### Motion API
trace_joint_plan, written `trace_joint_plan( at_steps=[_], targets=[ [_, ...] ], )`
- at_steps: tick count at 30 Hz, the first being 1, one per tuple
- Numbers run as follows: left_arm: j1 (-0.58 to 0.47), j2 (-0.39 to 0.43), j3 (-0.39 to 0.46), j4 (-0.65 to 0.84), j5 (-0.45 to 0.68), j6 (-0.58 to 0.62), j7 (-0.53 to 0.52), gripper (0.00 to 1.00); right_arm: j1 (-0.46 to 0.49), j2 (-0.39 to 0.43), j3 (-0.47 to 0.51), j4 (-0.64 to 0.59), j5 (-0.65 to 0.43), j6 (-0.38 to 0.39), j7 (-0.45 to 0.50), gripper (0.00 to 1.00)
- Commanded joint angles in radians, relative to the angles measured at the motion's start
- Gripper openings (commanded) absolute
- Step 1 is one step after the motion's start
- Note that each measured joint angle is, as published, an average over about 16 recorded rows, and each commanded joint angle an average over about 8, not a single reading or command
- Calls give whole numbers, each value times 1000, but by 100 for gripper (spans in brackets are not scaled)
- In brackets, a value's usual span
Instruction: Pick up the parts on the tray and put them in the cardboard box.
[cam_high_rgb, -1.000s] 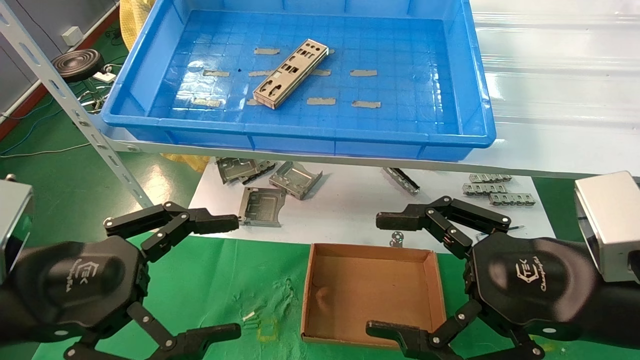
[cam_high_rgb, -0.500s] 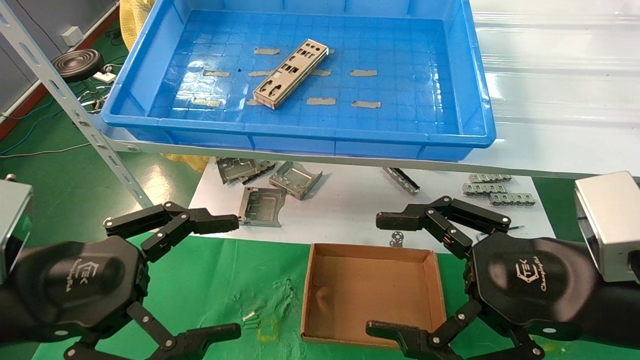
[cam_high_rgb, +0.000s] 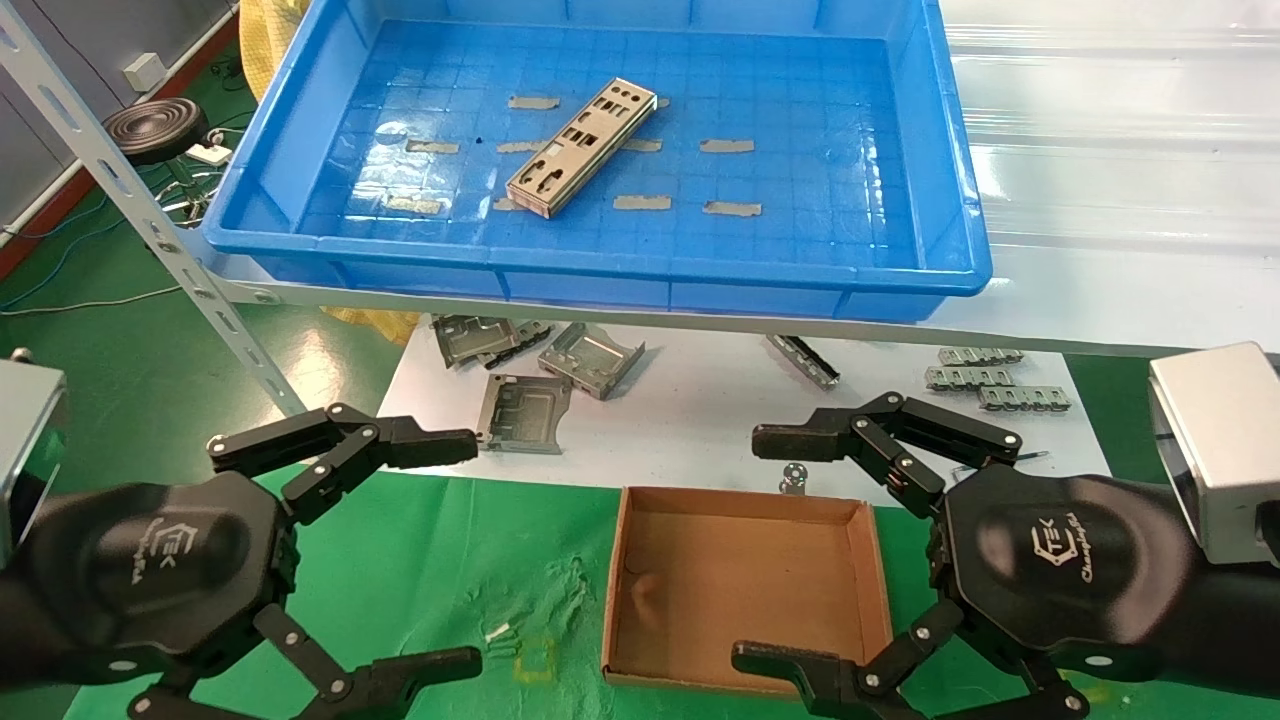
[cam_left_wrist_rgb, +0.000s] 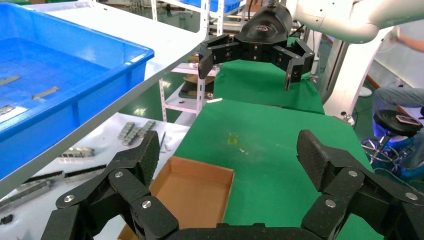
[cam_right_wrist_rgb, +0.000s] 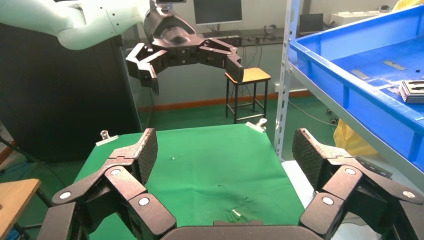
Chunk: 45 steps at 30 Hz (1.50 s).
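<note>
At the bottom left of the head view we see our left pincer (cam_high_rgb: 455, 545) hovering over the green cloth (cam_high_rgb: 450, 560) with its fingers spread wide and nothing between them. At the bottom right our right pincer (cam_high_rgb: 765, 548) hangs with its fingers equally wide and empty, straddling the right side of the cardboard box (cam_high_rgb: 745, 590) as the frame shows it. The box sits low and centre on the green cloth, lidless, its brown floor bare. Just past the box, in the middle band of the frame, lies a white sheet on the tabletop (cam_high_rgb: 700, 420); on it we see a small round washer-like ring (cam_high_rgb: 793, 473) near the box's far edge, several squarish folded grey brackets (cam_high_rgb: 525, 410) left of centre, and small toothed grey strips (cam_high_rgb: 985, 378) to the right. Above these, a white shelf edge carries the blue tray (cam_high_rgb: 930, 200), which fills the upper half of the frame. One long punched metal plate (cam_high_rgb: 583, 147) lies slantwise on the tray's gridded floor, left of its centre, among short grey tape strips (cam_high_rgb: 727, 146). In the left wrist view we see the box (cam_left_wrist_rgb: 192, 190) beside the cloth, and the right pincer (cam_left_wrist_rgb: 250, 62) farther off, spread wide.
</note>
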Motion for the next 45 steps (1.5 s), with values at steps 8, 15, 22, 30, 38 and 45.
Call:
trace_joint_plan(
  at_steps=[8,15,22,30,38,45],
  targets=[
    [0,0,0,0,0,0,0,100,0,0,0,0,0,0,0,100],
    [0,0,0,0,0,0,0,100,0,0,0,0,0,0,0,100],
    [0,0,0,0,0,0,0,100,0,0,0,0,0,0,0,100],
    [0,0,0,0,0,0,0,100,0,0,0,0,0,0,0,100],
    [0,0,0,0,0,0,0,100,0,0,0,0,0,0,0,100],
    [0,0,0,0,0,0,0,100,0,0,0,0,0,0,0,100]
  ],
)
